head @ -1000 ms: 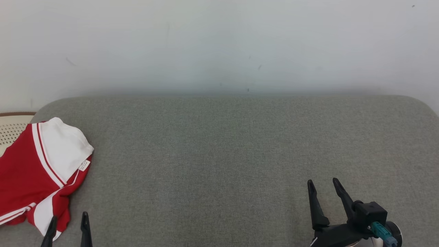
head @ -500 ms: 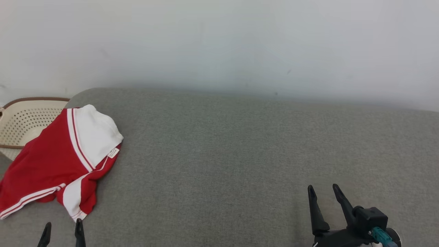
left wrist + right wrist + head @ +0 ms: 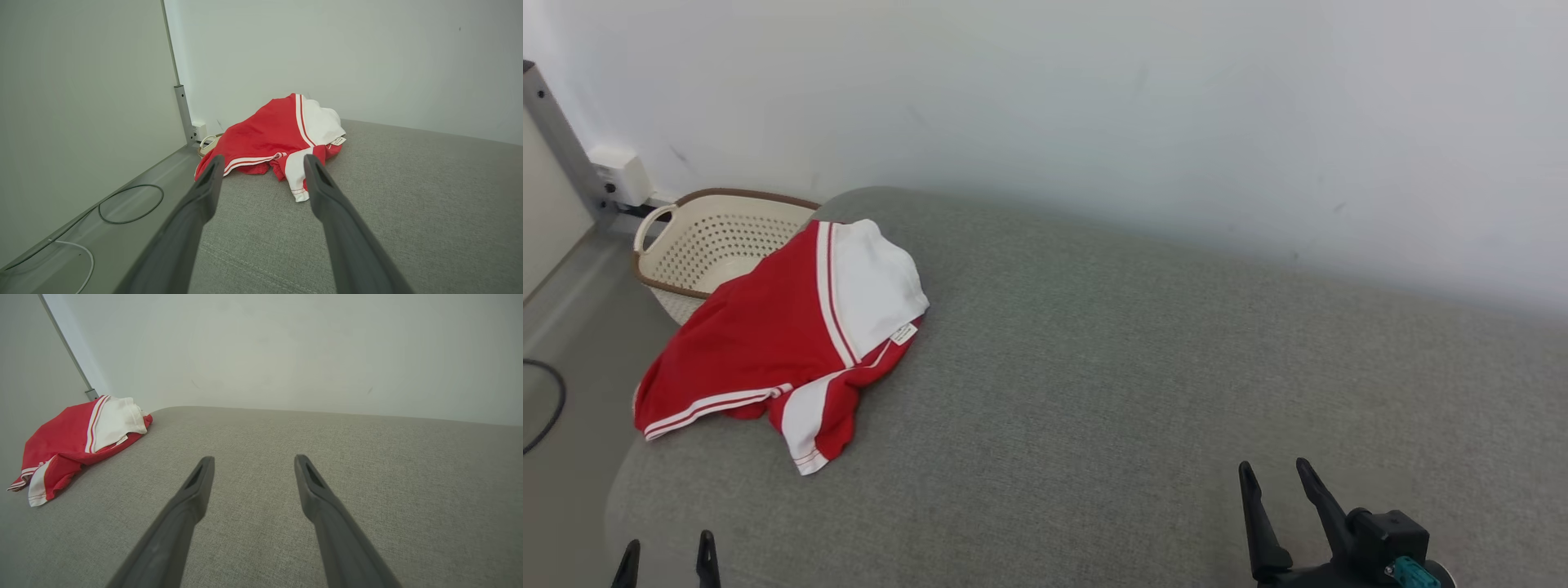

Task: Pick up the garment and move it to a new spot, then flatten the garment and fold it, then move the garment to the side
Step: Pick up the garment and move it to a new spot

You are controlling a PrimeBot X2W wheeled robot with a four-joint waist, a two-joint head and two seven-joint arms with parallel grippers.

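Observation:
The garment (image 3: 768,343) is a red and white piece of clothing, crumpled at the left end of a grey cushioned surface (image 3: 1135,392). Its far edge hangs over that end, toward a basket. From the left wrist, the garment (image 3: 282,139) lies straight ahead, beyond the fingertips. My left gripper (image 3: 667,549) stands open at the bottom left, well short of the cloth and holding nothing. My right gripper (image 3: 1274,478) is open too, low on the right, far from the garment (image 3: 77,437), which shows at the left edge there.
A cream perforated basket (image 3: 707,237) with a brown rim stands on the floor behind the garment. A white wall runs along the back. To the left are a metal post (image 3: 184,112), a wall socket (image 3: 621,175) and a dark cable (image 3: 130,204) on the floor.
The head camera has turned left, so the garment and basket have slid right in view. Neither the garment nor the grippers' openings have changed.

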